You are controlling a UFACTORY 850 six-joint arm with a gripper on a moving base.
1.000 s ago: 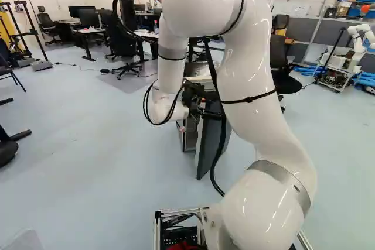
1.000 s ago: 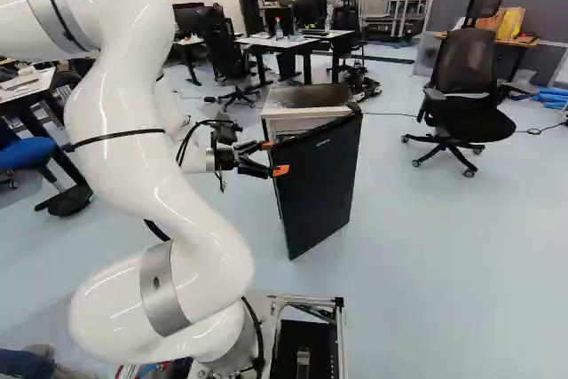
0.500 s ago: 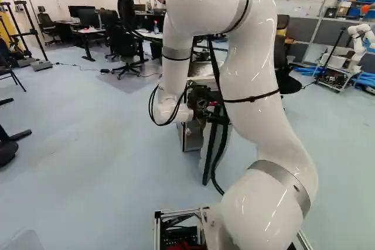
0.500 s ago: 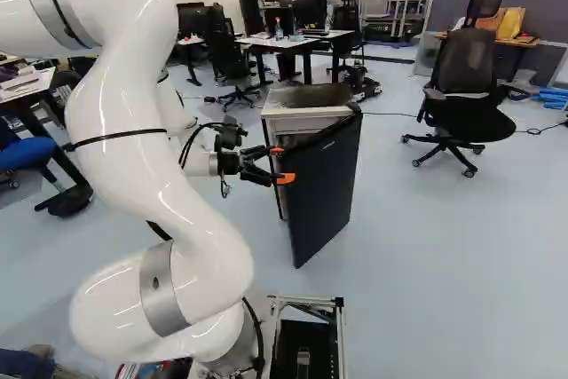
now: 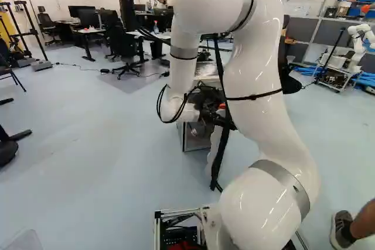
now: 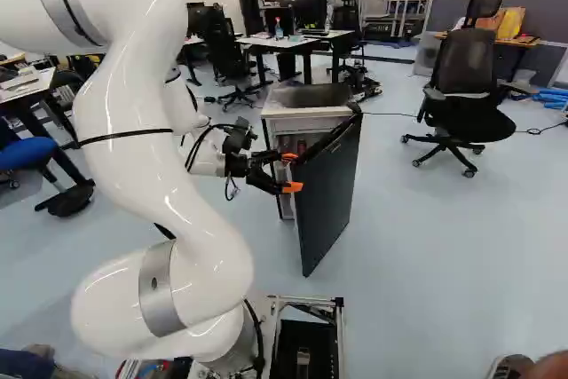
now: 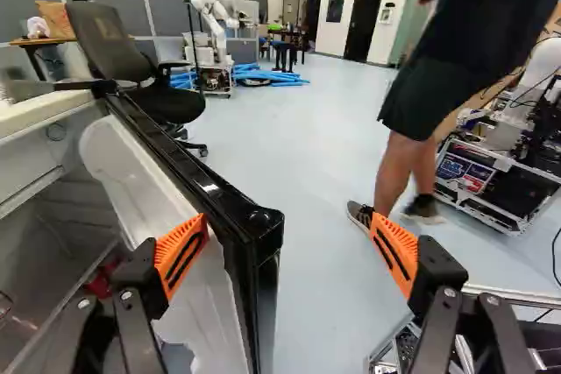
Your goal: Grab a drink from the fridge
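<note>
In the right base view my gripper (image 6: pixel 292 173) is at the free edge of the fridge's black door (image 6: pixel 328 193), which stands ajar from the fridge (image 6: pixel 306 111). In the wrist view the gripper (image 7: pixel 289 223) has its fingers wide apart. One orange pad (image 7: pixel 181 256) lies against or close to the white inner side of the door (image 7: pixel 158 186); the other pad (image 7: pixel 394 256) is well clear of the door's outer side. A dim red item (image 7: pixel 103 279) shows inside the fridge, too hidden to tell what it is.
A person (image 7: pixel 408 164) stands beyond the gripper, on the door's outer side. An office chair (image 6: pixel 466 99) stands right of the fridge in the right base view. Another robot (image 5: pixel 358 42) is at the far right of the left base view. Desks (image 6: pixel 297 42) stand behind the fridge.
The gripper has moved rightward in the base views, and the door has swung wider with it, showing the fridge's inside. A person's leg has come into view. The base has not moved.
</note>
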